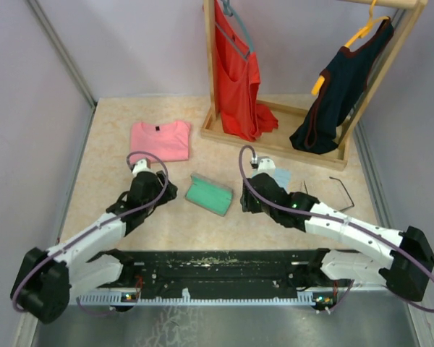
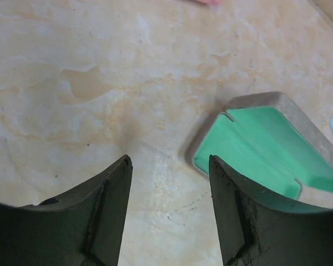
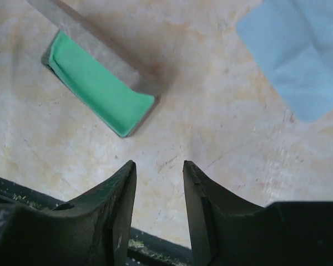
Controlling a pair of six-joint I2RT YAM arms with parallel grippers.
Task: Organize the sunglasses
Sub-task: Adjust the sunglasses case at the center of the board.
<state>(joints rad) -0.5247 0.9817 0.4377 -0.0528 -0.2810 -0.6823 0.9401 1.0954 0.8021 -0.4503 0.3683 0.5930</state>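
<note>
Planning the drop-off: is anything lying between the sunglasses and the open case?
Yes. The light blue cloth lies between the sunglasses and the case, and in the top view the right arm also crosses that line.

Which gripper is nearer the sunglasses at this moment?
Right. The right gripper is just left of the sunglasses, by the blue cloth. The left gripper is much farther left, beyond the open case.
</note>
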